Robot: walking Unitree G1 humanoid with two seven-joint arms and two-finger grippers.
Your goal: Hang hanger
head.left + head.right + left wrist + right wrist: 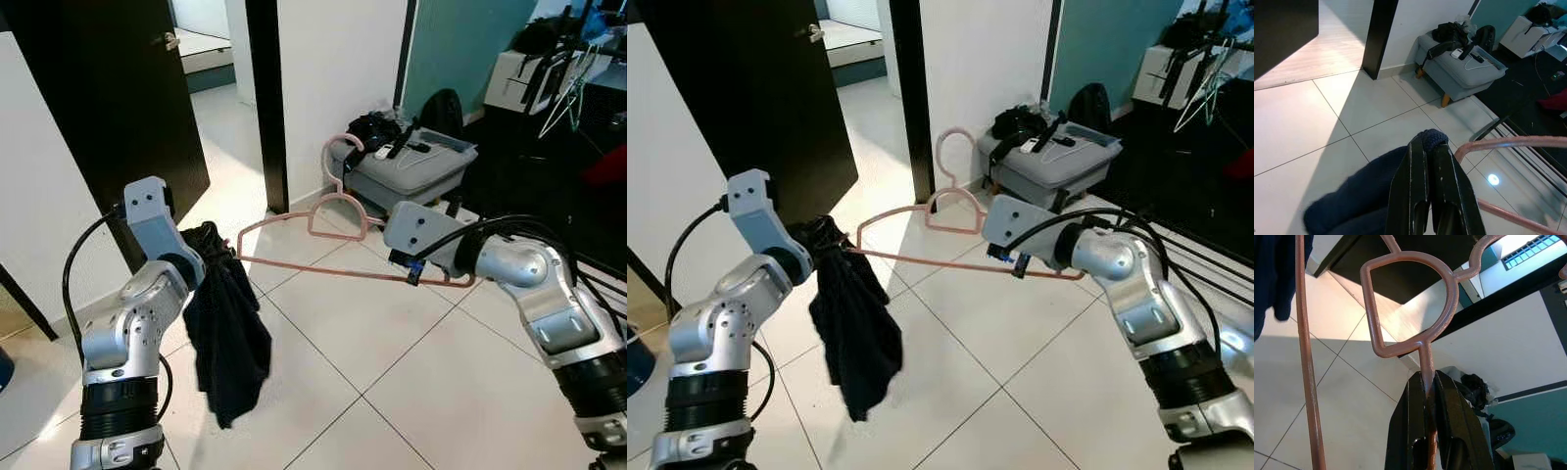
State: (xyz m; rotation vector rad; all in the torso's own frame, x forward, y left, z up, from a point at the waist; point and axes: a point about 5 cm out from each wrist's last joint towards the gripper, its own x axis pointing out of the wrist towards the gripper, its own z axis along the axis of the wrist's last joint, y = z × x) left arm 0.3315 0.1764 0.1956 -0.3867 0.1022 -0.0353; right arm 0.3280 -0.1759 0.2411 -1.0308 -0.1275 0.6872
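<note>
From the head we look down on both arms; each wrist camera looks closely along its hand, sharing the pink hanger (1415, 308).

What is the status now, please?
Right gripper shut on pink plastic hanger. Left gripper shut on dark cloth draped on it. Grey ottoman ahead.

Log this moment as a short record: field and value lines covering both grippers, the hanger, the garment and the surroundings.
left gripper: shut on the dark garment, held beside one end of the hanger
right gripper: shut on the pink hanger, fingers clamped on a thin bar of it
hanger pose: held roughly level between the two arms, above the floor
garment: bunched at the left end, hanging down loosely
floor: pale tiles
background: grey footstool with dark items on top, dark door ajar
task status: hanger not yet hung
</note>
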